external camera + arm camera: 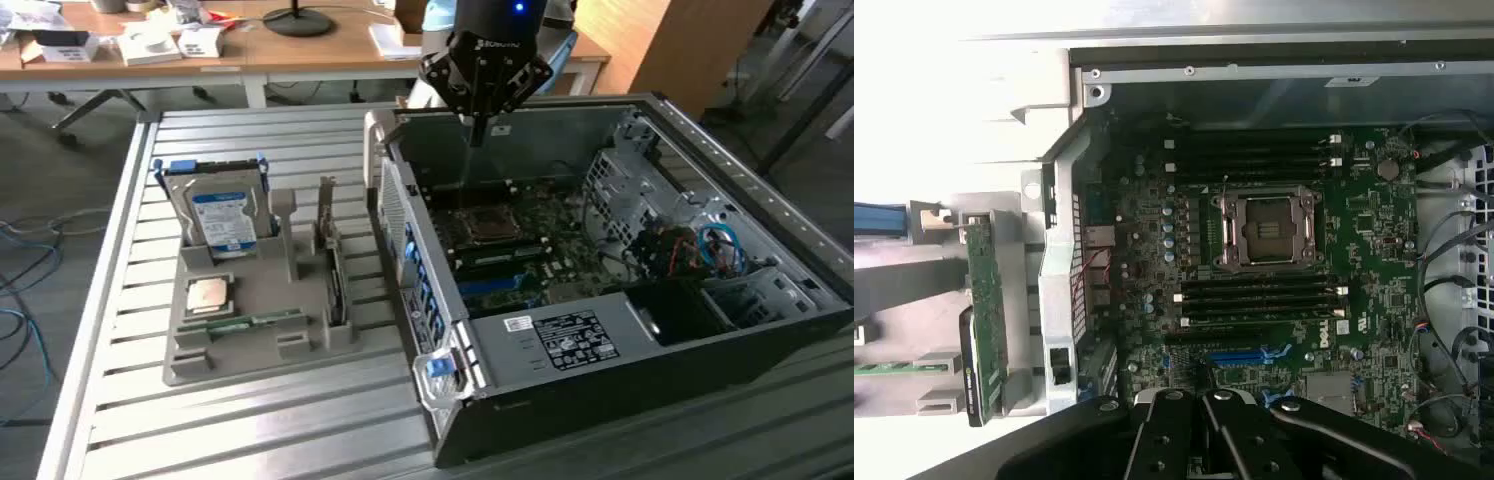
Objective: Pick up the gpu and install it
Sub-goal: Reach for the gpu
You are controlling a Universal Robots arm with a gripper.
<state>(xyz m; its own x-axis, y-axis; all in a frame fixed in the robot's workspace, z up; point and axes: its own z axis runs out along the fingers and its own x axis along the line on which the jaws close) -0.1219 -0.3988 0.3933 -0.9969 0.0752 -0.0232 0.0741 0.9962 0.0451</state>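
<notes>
Flat green gpu (984, 310) edge-up in grey moulded tray (267, 350); black pincer (1203, 398) closed.

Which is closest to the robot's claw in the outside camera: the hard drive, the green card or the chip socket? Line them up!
1. Chip socket, inside the case.
2. Green card, upright in the tray.
3. Hard drive, farther across the tray.

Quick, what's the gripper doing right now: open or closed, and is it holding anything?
Gripper: closed, holding nothing, above the open computer case; the gpu stands in the grey tray.
</notes>
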